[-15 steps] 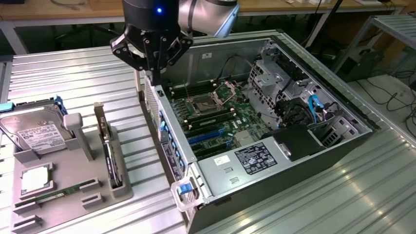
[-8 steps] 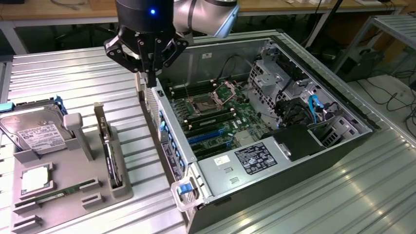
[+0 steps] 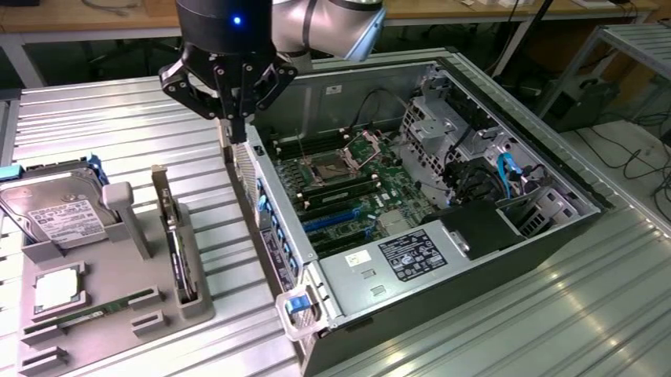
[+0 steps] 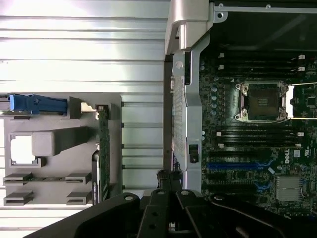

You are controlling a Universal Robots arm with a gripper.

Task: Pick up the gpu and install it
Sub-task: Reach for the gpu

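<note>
The gpu (image 3: 176, 243) is a thin dark card with a pale metal bracket at its far end. It stands on edge in a slot of the grey holder (image 3: 115, 330) at the exterior view's left. In the wrist view the gpu (image 4: 103, 153) shows edge-on in the holder (image 4: 59, 148). My gripper (image 3: 237, 132) hangs shut with nothing between its fingers, above the open computer case's left wall (image 3: 275, 236) and to the right of the gpu. Seen from the wrist, the gripper (image 4: 168, 183) sits over that wall's edge.
The open case (image 3: 493, 259) shows its motherboard with blue slots (image 3: 335, 220) and a bare processor socket (image 4: 262, 101). The holder also carries a silver hard drive (image 3: 58, 208), a square chip (image 3: 58, 287) and a green memory stick (image 3: 100, 310). All of it rests on a ribbed metal table (image 3: 126, 118).
</note>
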